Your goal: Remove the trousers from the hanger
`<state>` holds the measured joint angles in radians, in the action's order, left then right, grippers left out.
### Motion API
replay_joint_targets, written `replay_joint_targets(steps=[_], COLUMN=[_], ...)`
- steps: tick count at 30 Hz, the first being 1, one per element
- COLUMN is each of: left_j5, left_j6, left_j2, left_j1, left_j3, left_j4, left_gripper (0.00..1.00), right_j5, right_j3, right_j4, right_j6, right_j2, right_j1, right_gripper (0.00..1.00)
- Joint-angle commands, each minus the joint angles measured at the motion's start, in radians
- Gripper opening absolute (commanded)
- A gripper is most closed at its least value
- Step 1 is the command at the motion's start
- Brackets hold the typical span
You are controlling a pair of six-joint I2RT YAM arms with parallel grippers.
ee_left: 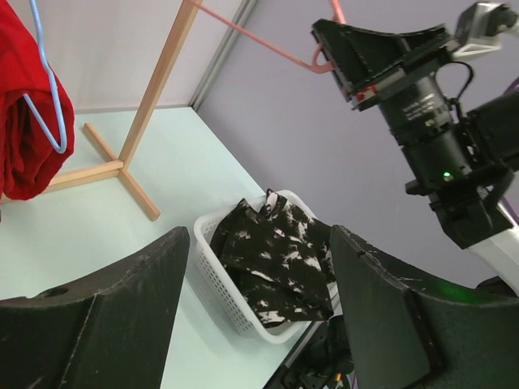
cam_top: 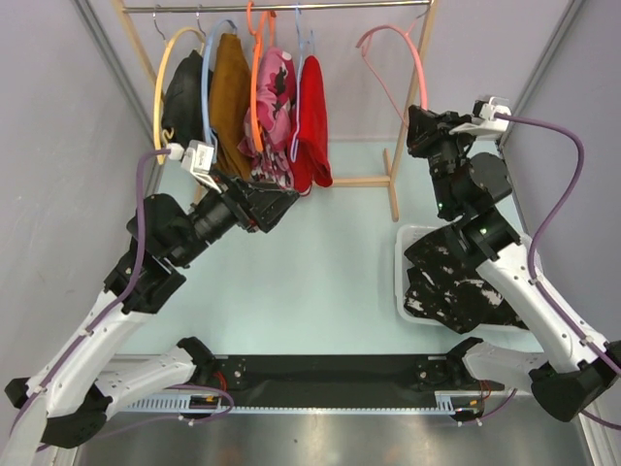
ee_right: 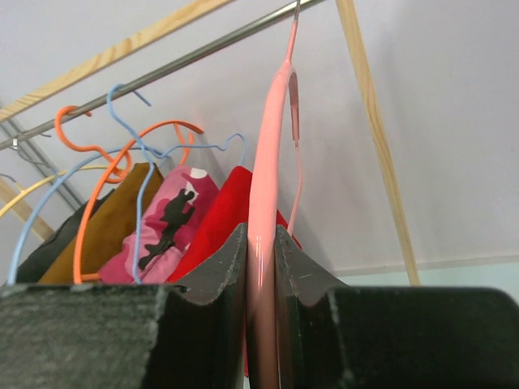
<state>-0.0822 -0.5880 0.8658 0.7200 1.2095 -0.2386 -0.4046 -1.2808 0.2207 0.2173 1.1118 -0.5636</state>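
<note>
Gripping pink hanger (ee_right: 268, 154) w/ right claw (ee_right: 259, 237), black trousers (cam_top: 456, 283) in basket (cam_top: 401, 277) below; left claw (cam_top: 278, 206) spread wide nr red trousers (cam_top: 312, 116).

Left gripper (cam_top: 277, 206) extended forward, jaws wide apart; right gripper (cam_top: 419, 121) raised high, jaws pinched close.

Overhead plus two wrist views.
My top camera looks down from behind; left wrist faces the basket (ee_left: 223, 284), right wrist looks closely up the pink hanger (ee_right: 263, 203); both show overhead.
</note>
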Motion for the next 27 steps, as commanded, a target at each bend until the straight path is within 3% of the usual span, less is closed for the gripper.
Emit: replay_joint_targets(steps=[1,13,19,24,27], left_j5=[0.001,-0.002,-0.132,-0.295,-0.307], left_j6=[0.042,0.071,0.093,0.091,0.109], left_j2=[-0.005,0.033,0.176,0.329,0.398], left_j1=[0.004,-0.002,-0.082,-0.151,-0.162], left_j3=[0.053,0.09,0.267,0.485,0.568], left_j4=[0.007,-0.01,-0.102,-0.175,-0.212], left_gripper=[0.76,0.79,0.81,0.81,0.82], right_j5=[0.018,0.061,0.098,0.121,0.133], right_j3=[-0.006,-0.034,-0.092,-0.069,-0.08], right_j4=[0.141,0.08,-0.11,-0.161,-0.211], right_j6=[0.053,0.051,0.071,0.08,0.085], right_j2=[0.02,0.069,0.095,0.088,0.083], right_j1=[0.034,0.054,0.054,0.054,0.053], right_gripper=[0.0,0.0,0.0,0.18,0.32])
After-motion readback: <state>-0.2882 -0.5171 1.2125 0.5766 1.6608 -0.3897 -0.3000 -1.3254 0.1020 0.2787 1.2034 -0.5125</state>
